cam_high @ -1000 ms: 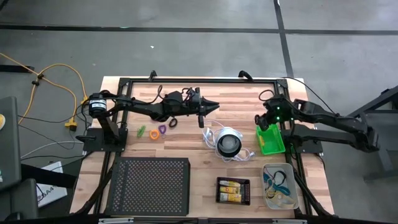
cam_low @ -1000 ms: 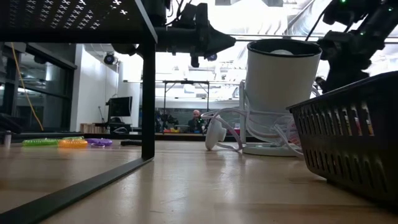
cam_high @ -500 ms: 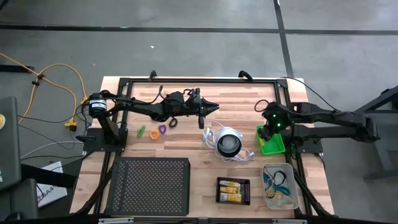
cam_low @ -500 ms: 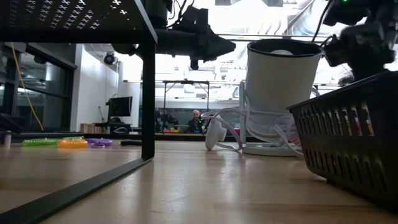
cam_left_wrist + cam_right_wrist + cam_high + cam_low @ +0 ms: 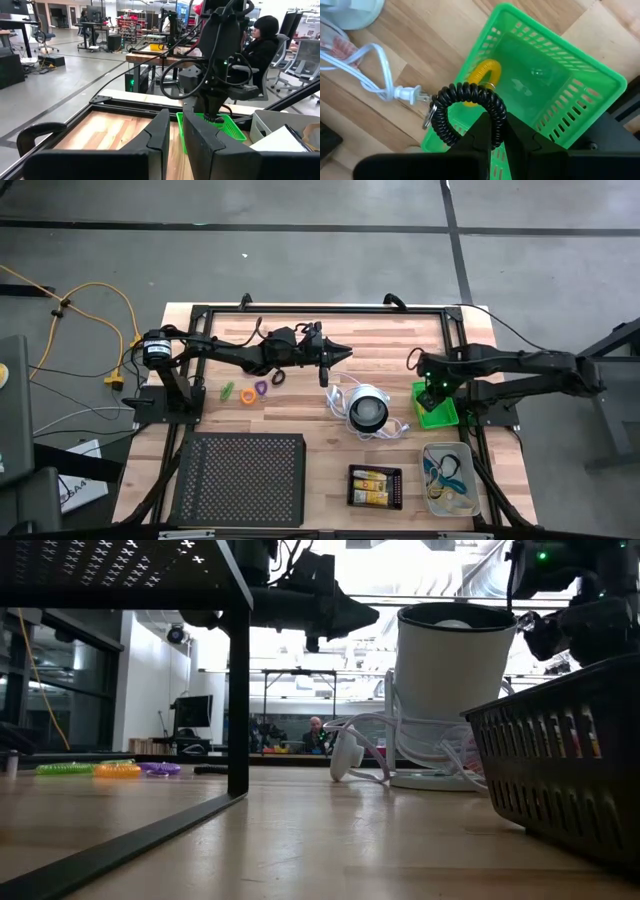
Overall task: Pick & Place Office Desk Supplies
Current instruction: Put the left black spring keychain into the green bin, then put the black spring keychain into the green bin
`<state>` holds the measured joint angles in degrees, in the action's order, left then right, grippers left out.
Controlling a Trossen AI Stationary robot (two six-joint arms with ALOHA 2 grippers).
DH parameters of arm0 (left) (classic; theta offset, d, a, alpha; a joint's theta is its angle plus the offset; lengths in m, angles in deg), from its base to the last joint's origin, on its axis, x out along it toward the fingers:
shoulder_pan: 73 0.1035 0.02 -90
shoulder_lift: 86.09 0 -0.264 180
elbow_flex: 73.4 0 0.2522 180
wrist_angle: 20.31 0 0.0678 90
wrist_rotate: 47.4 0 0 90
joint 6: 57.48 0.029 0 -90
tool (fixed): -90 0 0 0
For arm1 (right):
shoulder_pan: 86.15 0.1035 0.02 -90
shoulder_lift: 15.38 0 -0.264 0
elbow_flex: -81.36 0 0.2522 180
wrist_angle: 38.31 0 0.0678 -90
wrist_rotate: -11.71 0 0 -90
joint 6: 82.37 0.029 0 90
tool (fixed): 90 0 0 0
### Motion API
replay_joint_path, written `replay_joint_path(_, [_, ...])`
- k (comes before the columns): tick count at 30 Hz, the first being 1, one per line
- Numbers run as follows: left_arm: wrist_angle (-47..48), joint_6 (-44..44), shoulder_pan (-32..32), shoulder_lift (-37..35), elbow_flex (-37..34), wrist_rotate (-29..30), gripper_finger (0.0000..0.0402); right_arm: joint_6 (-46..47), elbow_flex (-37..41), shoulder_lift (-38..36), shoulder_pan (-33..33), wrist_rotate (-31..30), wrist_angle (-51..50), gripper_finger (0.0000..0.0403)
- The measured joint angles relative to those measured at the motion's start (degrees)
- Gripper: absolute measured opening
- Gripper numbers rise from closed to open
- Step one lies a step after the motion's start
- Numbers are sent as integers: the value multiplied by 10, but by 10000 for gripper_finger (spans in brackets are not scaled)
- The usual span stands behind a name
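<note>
1. Placing step — right gripper [image 5: 492, 131], clamped on a black coiled loop [image 5: 465, 107], hangs over the green tray [image 5: 580, 80] near the worktop's [image 5: 380, 340] right edge.
2. Next, I judge: open the fingers so the loop drops inside.
3. Left gripper [image 5: 343, 351], fingers nearly together and empty, waits mid-worktop near the far edge.
4. Only the right wrist view shows the loop and a yellow loop [image 5: 487, 75] in the tray — the high view shows neither.

Overhead and both wrist cameras share the green tray [image 5: 436, 406].
</note>
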<state>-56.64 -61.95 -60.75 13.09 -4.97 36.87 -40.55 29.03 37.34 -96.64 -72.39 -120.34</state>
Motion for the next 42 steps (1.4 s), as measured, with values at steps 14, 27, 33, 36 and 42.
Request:
replay_joint_path(14, [0, 0, 0, 0, 0, 0, 51, -29, 0, 3, 0, -30, -6, 25])
replay_joint_path(27, [0, 0, 0, 0, 0, 0, 51, -46, 0, 3, 0, -30, -10, 75])
replay_joint_path(33, [0, 0, 0, 0, 0, 0, 51, -46, 0, 3, 0, -30, -15, 111])
replay_joint_path(36, [0, 0, 0, 0, 0, 0, 51, -46, 0, 3, 0, -30, -14, 118])
replay_joint_path(42, [1, 0, 0, 0, 0, 0, 51, -46, 0, 3, 0, -30, -14, 118])
